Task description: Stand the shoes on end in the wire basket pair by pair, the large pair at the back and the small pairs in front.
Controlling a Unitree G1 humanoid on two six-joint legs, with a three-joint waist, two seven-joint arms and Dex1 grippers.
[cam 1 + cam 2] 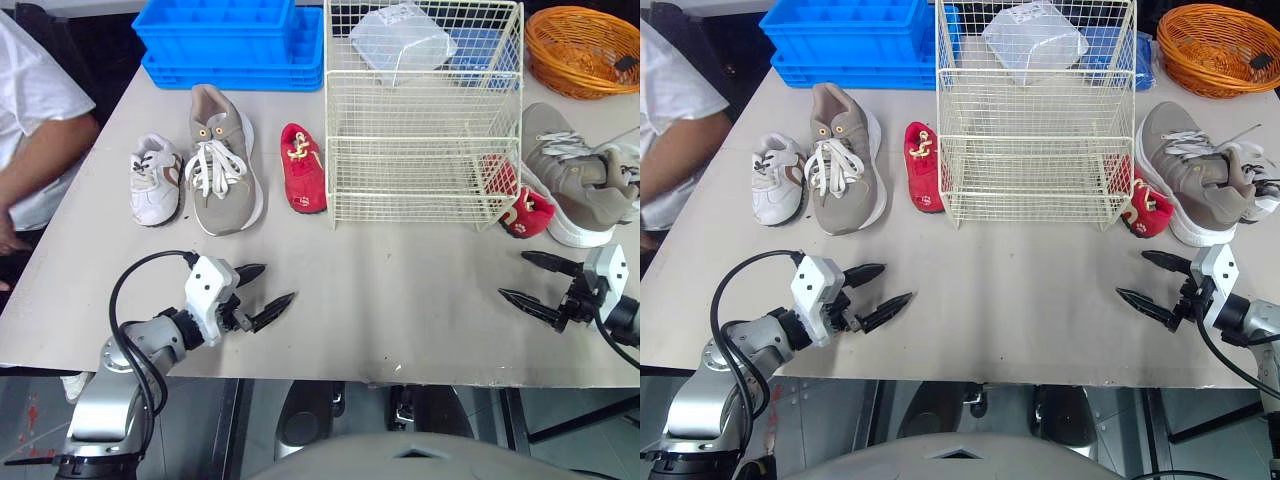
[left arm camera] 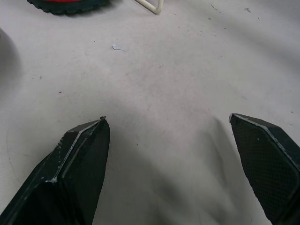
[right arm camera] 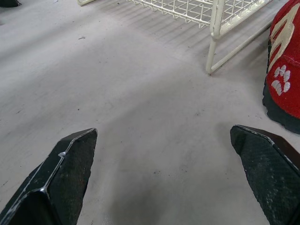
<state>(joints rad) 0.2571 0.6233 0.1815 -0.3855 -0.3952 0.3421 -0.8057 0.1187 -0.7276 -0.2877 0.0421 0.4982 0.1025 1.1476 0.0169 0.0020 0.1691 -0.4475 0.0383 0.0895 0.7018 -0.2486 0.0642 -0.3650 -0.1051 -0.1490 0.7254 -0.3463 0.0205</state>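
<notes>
Low in frame the left gripper and right gripper both gape empty, and the grey shoe lies up-frame, slightly left of the left gripper, toe pointing down at it.

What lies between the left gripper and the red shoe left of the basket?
Nothing: only bare table between the left gripper and that red shoe, seen in the left eye view.
</notes>
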